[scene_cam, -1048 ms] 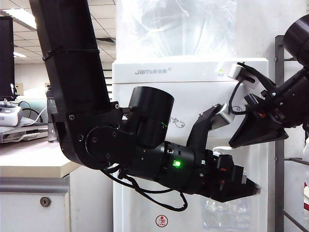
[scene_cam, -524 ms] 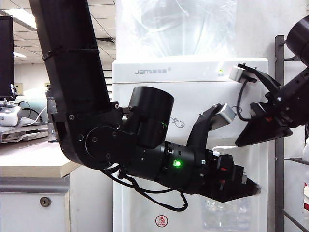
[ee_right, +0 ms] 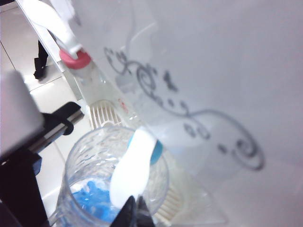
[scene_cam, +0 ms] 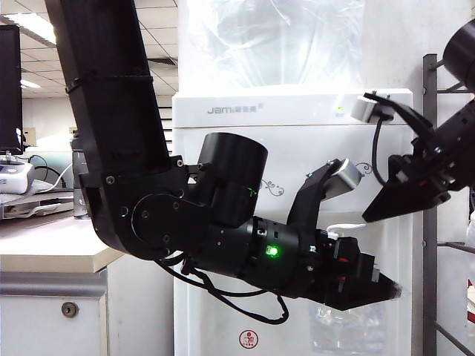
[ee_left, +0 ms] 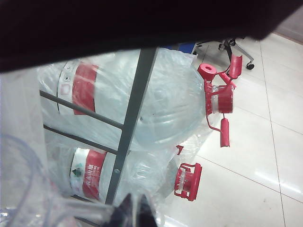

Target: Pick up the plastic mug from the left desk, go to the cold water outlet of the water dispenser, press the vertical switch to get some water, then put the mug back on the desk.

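Observation:
The clear dimpled plastic mug [ee_right: 113, 189] sits under the cold water outlet [ee_right: 157, 151], a white tap with a blue collar. My left gripper [ee_left: 135, 215] is shut on the mug's handle, and the mug's wall [ee_left: 21, 189] shows beside it. In the exterior view the left gripper [scene_cam: 393, 289] holds the mug [scene_cam: 349, 326] in front of the water dispenser [scene_cam: 297, 111]. My right gripper [ee_right: 134, 213] is shut, its tips at the free end of the vertical switch [ee_right: 135, 168]. From outside, the right gripper [scene_cam: 369, 217] points down-left at the dispenser front. Blue shows inside the mug.
The red-ringed tap [ee_right: 75, 59] stands beside the blue one over a white drip grille [ee_right: 102, 113]. The left desk [scene_cam: 44, 245] with its round lock [scene_cam: 70, 309] lies at the left. A metal rack [ee_left: 132, 113] holds wrapped water bottles [ee_left: 156, 104].
The right gripper has rolled and shifted a little to the right in front of the dispenser. The left arm and the mug have stayed still.

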Robot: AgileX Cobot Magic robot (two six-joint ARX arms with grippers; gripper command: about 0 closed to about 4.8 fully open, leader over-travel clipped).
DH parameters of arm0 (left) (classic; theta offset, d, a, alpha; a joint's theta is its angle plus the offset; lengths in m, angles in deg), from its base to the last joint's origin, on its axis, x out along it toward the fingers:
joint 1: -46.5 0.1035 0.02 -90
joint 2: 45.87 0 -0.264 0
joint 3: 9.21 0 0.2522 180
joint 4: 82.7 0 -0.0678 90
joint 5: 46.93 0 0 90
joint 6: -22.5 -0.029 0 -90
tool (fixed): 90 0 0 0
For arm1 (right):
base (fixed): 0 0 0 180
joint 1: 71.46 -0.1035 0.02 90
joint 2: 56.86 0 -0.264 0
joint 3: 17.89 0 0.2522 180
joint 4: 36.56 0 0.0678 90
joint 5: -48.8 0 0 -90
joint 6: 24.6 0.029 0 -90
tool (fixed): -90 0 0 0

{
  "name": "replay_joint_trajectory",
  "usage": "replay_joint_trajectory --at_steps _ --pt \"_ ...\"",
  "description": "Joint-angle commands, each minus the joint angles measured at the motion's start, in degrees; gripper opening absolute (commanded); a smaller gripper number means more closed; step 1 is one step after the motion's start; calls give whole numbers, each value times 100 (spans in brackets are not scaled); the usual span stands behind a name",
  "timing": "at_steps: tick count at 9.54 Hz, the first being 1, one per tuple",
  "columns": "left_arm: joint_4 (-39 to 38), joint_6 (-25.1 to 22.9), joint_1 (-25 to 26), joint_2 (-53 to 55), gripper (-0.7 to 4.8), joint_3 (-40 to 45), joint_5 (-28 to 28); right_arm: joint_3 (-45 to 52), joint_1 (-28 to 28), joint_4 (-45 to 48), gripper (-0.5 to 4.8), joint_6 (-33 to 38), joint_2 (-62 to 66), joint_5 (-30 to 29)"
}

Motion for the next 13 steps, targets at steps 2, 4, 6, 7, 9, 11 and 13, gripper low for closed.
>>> replay_joint_trajectory --at_steps 2,4,6,7,9,11,13 --pt "317 -87 -39 -52 -6 -26 -133 -33 -7 -20 -1 -741 -221 -55" --pt "317 -87 -39 -52 -6 -26 -133 -33 -7 39 -2 -1344 -216 -367" --pt "317 -87 -39 -52 -6 -26 -133 -33 -7 55 -1 -1333 -190 -398" --pt "317 -87 -39 -52 -6 -26 -133 -33 -7 76 -2 -1333 -125 -400" --pt "317 -87 -39 -52 -6 -26 -131 -33 -7 131 -2 -1335 -31 -411" --pt "317 -87 -42 -52 -6 -26 -133 -33 -7 278 -1 -1333 70 -422" --pt "317 -87 -39 -52 -6 -26 -133 -33 -9 328 -1 -1331 136 -442"
